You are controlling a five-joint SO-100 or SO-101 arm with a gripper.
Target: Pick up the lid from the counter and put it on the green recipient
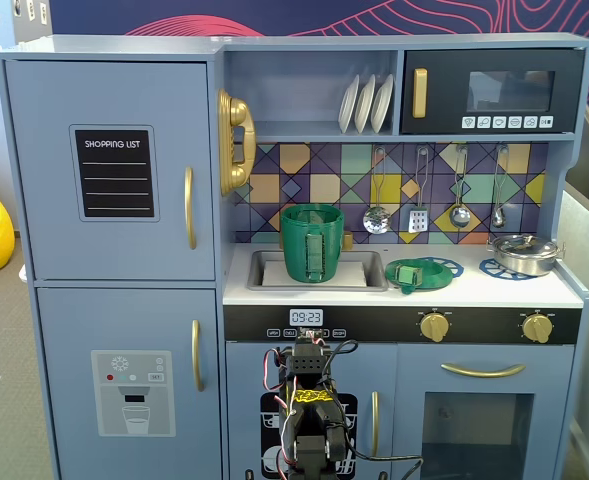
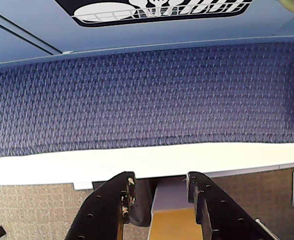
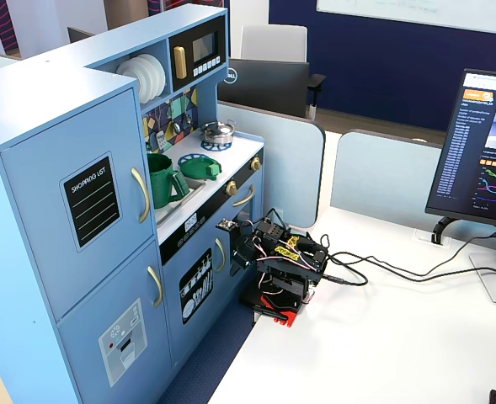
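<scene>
- In a fixed view from the front, the fridge door (image 1: 114,170) fills the left of the toy kitchen, with open floor to its left.
- The green pot (image 1: 312,243) stands upright in the sink (image 1: 269,270), its long axis vertical and its mouth open upward. Its handle strip faces the camera. The sink rim has bare room on either side of the pot.
- The lid (image 1: 411,274) lies flat on the white counter (image 1: 474,290), just right of the sink and well apart from the pot. It overlaps a blue burner ring (image 1: 442,266). The knob side cannot be made out clearly.
- Further right, a silver pan (image 1: 525,253) sits on the second ring near the counter's right edge.
- The arm (image 1: 312,400) is folded low in front of the cabinet doors, below counter height, far from both pot and lid.
- In the wrist view, the claw (image 2: 159,182) is released, its two fingers (image 2: 118,200) parted with nothing between them, above blue carpet (image 2: 147,100) and the white table edge (image 2: 137,162).
- In the other fixed view, the white table (image 3: 382,337) right of the arm is bare, a cable (image 3: 399,271) running to a monitor (image 3: 479,147).
</scene>
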